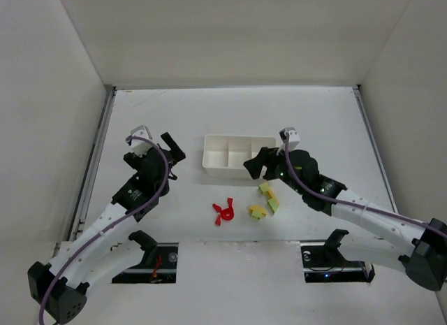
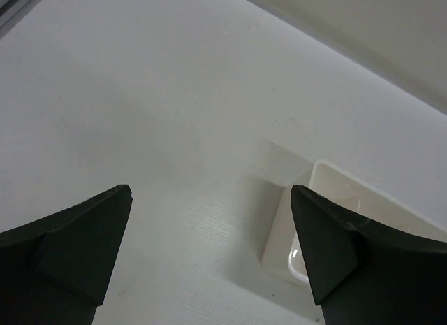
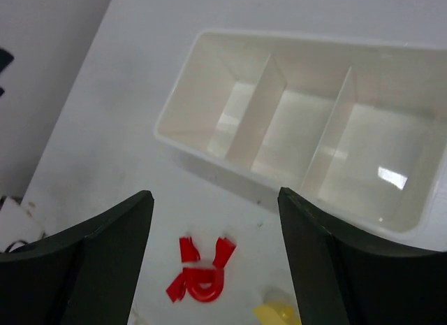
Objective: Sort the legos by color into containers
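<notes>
The white three-compartment tray [image 1: 209,159] sits at the table's middle, all compartments empty; it also shows in the right wrist view [image 3: 209,154] and its corner in the left wrist view [image 2: 286,234]. Red legos [image 1: 223,212] lie in front of it, also in the right wrist view [image 3: 201,276]. Yellow [image 1: 257,212] and light green legos [image 1: 269,197] lie to their right; a yellow piece [image 3: 276,314] shows at the right wrist view's bottom. My left gripper [image 1: 172,157] is open and empty, left of the tray. My right gripper [image 1: 253,168] is open and empty, above the tray's near right corner.
White walls enclose the table on the left, back and right. A metal rail [image 1: 94,157] runs along the left edge. The arm bases [image 1: 150,251] stand at the near edge.
</notes>
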Motion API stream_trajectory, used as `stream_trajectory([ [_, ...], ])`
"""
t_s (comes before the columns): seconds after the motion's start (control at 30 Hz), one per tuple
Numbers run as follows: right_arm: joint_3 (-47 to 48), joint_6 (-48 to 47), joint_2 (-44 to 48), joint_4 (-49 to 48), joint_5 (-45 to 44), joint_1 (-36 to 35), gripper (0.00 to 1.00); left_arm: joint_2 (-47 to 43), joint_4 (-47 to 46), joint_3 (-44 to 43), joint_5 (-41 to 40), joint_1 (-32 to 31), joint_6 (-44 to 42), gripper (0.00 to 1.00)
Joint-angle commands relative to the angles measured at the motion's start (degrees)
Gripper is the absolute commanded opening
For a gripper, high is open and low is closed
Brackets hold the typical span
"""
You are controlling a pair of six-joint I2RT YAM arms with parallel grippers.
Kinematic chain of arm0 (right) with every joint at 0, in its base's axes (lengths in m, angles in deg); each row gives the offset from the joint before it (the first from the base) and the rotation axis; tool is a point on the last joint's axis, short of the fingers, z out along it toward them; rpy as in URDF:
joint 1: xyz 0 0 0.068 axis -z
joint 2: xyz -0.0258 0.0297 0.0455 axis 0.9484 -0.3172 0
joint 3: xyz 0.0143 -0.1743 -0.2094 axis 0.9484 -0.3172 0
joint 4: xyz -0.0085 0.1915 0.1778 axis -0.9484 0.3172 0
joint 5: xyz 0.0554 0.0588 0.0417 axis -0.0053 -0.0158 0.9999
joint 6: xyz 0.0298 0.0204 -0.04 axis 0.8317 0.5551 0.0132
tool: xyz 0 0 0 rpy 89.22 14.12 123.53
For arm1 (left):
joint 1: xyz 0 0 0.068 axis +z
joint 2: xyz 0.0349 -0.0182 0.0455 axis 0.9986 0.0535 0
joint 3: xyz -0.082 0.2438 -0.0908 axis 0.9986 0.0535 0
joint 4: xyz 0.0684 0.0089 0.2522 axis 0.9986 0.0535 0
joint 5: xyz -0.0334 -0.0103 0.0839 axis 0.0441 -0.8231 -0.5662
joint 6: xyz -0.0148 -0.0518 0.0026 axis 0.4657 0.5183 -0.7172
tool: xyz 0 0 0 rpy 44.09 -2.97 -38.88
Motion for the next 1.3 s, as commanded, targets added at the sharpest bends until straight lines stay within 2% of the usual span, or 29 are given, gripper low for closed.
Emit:
stream_trajectory([
  [0.0,-3.14,2.61,5.02,-1.17,-3.82,-3.54,0.79,-2.99,0.44,1.18,0.33,-0.88,1.11,1.00],
  [0.07,-6.40,2.97,6.79,-2.13,-5.77,-4.16,0.75,-4.31,-0.61,3.11,1.12,-0.61,1.29,1.00],
  [0.1,-7.28,3.32,7.40,-1.79,-5.95,-4.16,0.70,-4.67,-1.83,4.33,1.21,-1.05,1.64,1.00],
  [0.2,-8.35,4.11,9.86,1.37,-5.52,-4.16,0.43,-4.76,-6.14,7.42,2.96,-2.36,1.64,1.00],
  [0.33,-7.30,4.11,11.01,6.02,-6.30,-2.76,0.17,-6.25,-9.23,9.44,1.56,-7.01,2.69,1.00],
  [0.43,-6.15,5.60,8.56,10.86,-7.18,-0.04,0.12,-5.47,-8.00,7.87,1.55,-9.83,2.61,1.00],
  [0.47,-6.32,6.22,7.86,11.57,-7.71,0.67,0.12,-4.07,-7.82,7.08,2.08,-10.45,1.21,0.96],
  [0.5,-6.67,6.92,7.07,12.01,-8.41,1.37,0.12,-2.14,-7.73,6.11,3.04,-10.98,-0.71,0.63],
  [0.53,-7.03,7.36,6.27,12.28,-8.94,1.99,0.13,0.31,-7.39,4.97,3.40,-11.24,-2.56,0.36],
  [0.57,-7.12,7.63,5.31,12.54,-9.38,2.34,0.14,2.78,-6.25,3.83,4.19,-11.59,-2.93,0.25],
  [0.63,-6.77,7.45,2.68,13.24,-9.99,2.43,0.18,7.26,-5.36,2.07,5.51,-13.70,-2.49,0.17],
  [0.7,-6.15,7.72,0.30,14.47,-10.96,2.43,0.24,10.52,-6.06,1.36,5.43,-16.33,-2.14,0.16],
  [0.77,-5.63,7.80,-1.37,16.14,-11.75,2.26,0.36,12.29,-7.03,1.27,5.60,-18.80,-1.88,0.18],
  [0.87,-5.54,8.86,-2.08,18.95,-11.93,2.17,0.48,12.82,-10.53,2.85,6.13,-21.70,-1.79,0.29],
  [1.0,-5.45,9.47,-2.61,22.64,-11.58,1.91,0.60,12.82,-14.58,5.31,9.72,-21.62,-0.91,0.42],
  [1.13,-4.84,9.04,-5.85,23.00,-9.30,1.90,0.59,13.96,-18.27,6.37,15.26,-20.21,-0.73,0.51],
  [1.27,-3.78,7.63,-7.18,23.53,-6.75,1.64,0.58,15.28,-20.56,6.72,19.83,-19.33,-0.47,0.55],
])
